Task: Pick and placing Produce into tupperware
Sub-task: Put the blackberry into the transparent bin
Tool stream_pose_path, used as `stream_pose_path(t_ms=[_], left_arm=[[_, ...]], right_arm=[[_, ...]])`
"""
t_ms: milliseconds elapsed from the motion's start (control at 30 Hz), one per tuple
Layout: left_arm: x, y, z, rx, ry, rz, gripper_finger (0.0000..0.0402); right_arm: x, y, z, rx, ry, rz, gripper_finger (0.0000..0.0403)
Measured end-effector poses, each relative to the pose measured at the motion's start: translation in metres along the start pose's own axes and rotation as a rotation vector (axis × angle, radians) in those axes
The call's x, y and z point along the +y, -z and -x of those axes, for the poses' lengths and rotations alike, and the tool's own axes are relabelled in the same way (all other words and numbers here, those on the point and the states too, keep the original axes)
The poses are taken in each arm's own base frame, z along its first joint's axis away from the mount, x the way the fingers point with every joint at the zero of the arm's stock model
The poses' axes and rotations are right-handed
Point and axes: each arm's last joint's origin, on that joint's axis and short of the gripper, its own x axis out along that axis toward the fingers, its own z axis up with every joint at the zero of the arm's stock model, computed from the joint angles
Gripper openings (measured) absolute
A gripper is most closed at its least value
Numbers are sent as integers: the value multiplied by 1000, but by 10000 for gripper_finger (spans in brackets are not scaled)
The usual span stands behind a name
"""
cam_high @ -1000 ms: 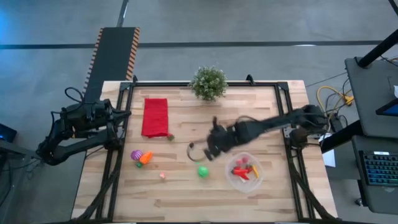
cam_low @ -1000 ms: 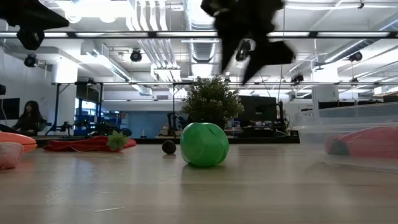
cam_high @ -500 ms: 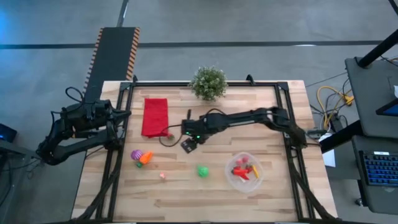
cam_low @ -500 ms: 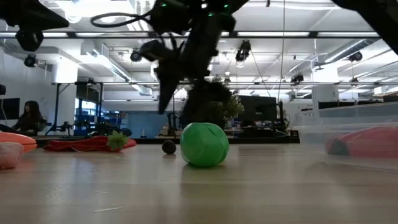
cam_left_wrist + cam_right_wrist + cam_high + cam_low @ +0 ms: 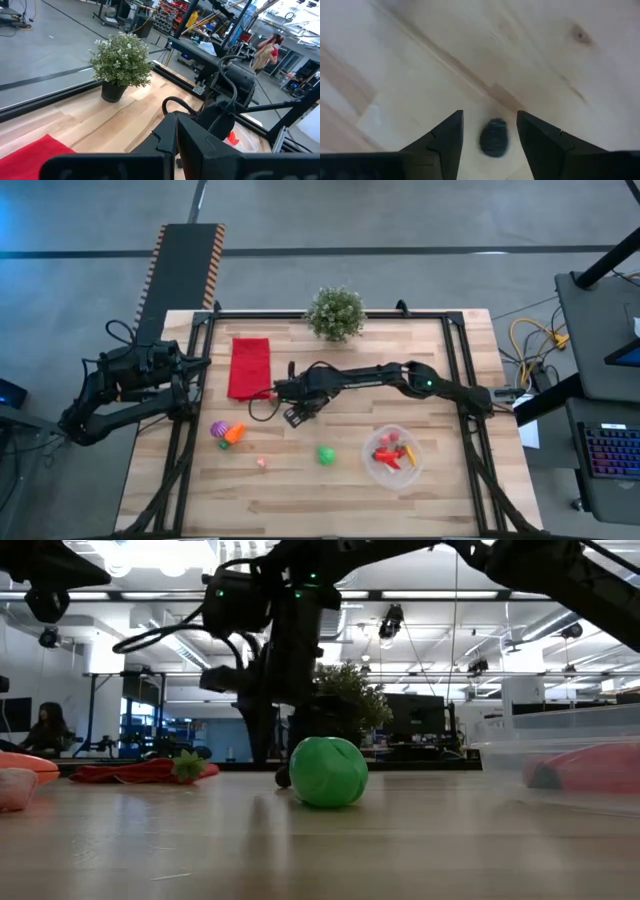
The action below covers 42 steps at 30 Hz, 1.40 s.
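small dark piece (image 5: 494,137) between the right gripper (image 5: 490,131) fingers blurred, its kind unclear, tupperware (image 5: 560,762) cut by edge

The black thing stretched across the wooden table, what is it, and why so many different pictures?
It is the robot's right arm, ending in the right gripper. One camera looks down from above, one sits at tabletop height, and one rides on each wrist. The right wrist camera shows the open right gripper either side of a small dark piece, not yet gripped. The left gripper waits at the table's left edge. On the table lie a green ball, a red cloth, a potted plant and a clear tupperware holding toy produce.
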Motion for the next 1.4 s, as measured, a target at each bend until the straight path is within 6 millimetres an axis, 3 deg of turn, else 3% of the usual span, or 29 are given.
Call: stream_pose_path(t_ms=[133,533,933,1200,1400], left_arm=[[0,0,0,0,0,0,0],[0,0,0,3,-1,-6,0],[0,1,0,6,-2,-9,0],[0,1,0,6,-2,-8,0],[0,1,0,6,-2,-7,0]], right_arm=[[2,-2,6,-13,8,22,173],[-5,9,-2,98,72,49,194],[1,24,-5,157,79,94,163],[0,21,-3,131,85,95,143],[1,15,6,108,57,95,168]])
